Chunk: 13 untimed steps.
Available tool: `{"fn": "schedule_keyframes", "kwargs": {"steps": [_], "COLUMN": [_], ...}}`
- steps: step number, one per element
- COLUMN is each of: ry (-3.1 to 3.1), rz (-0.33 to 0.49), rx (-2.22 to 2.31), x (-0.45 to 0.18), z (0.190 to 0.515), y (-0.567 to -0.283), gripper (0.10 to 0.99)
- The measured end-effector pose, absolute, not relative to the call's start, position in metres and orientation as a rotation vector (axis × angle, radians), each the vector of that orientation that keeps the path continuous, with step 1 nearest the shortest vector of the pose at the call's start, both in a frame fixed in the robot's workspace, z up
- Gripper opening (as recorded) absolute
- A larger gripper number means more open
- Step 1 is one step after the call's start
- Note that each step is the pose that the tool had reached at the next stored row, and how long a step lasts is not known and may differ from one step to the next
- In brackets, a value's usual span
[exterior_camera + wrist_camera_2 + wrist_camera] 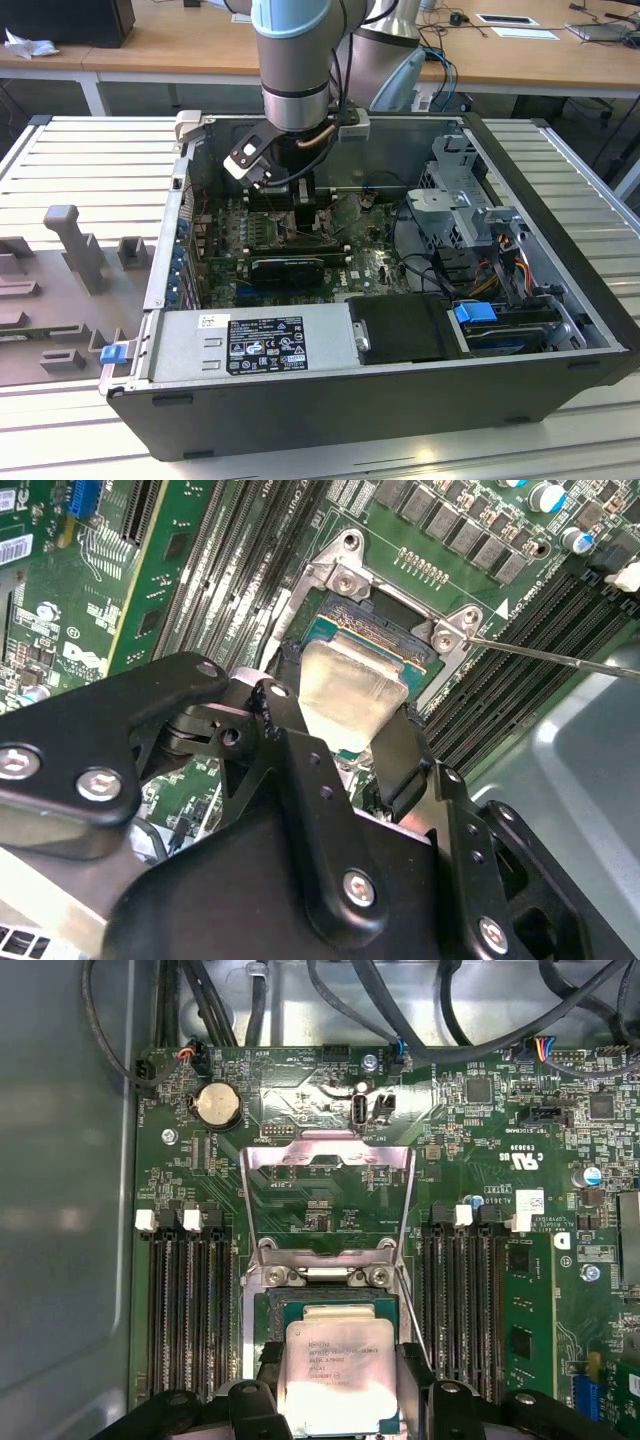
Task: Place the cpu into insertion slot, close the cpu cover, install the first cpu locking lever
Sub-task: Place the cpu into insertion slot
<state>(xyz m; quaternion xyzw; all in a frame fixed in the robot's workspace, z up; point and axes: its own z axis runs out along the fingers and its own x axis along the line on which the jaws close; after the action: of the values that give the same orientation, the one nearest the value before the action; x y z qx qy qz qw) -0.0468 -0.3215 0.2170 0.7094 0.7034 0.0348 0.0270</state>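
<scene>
Second wrist view shows the gripper [345, 720] narrowed onto the cpu [350, 685], a finger against each of two opposite edges, holding it over the insertion slot [345, 620]; whether it touches the socket cannot be told. In the first wrist view the cpu cover [328, 1152] lies swung open beyond the slot, and the cpu's near edge is cut off.

Even room light brightens the exterior view, dimmer down inside the computer case [330, 410]. Glare whitens the cpu [350, 680] and streaks the cpu cover [328, 1150]; my gripper [342, 710], close to the lens, looks black and slightly soft
</scene>
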Motion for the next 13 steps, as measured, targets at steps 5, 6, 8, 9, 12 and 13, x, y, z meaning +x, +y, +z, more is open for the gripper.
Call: {"fn": "schedule_keyframes", "kwargs": {"steps": [5, 6, 8, 9, 12, 13], "ry": [2.167, 2.163, 2.152, 2.149, 2.146, 2.146], "rz": [0.106, 0.105, 0.104, 0.104, 0.103, 0.103], "rx": [2.195, 2.199, 2.208, 2.211, 2.214, 2.214], "x": [-0.047, -0.047, -0.047, -0.047, -0.047, -0.047], "z": [0.21, 0.208, 0.207, 0.206, 0.204, 0.203], "y": [-0.317, -0.315, -0.314, -0.314, -0.314, -0.314], "gripper": [0.525, 0.525, 0.525, 0.525, 0.525, 0.525]}}
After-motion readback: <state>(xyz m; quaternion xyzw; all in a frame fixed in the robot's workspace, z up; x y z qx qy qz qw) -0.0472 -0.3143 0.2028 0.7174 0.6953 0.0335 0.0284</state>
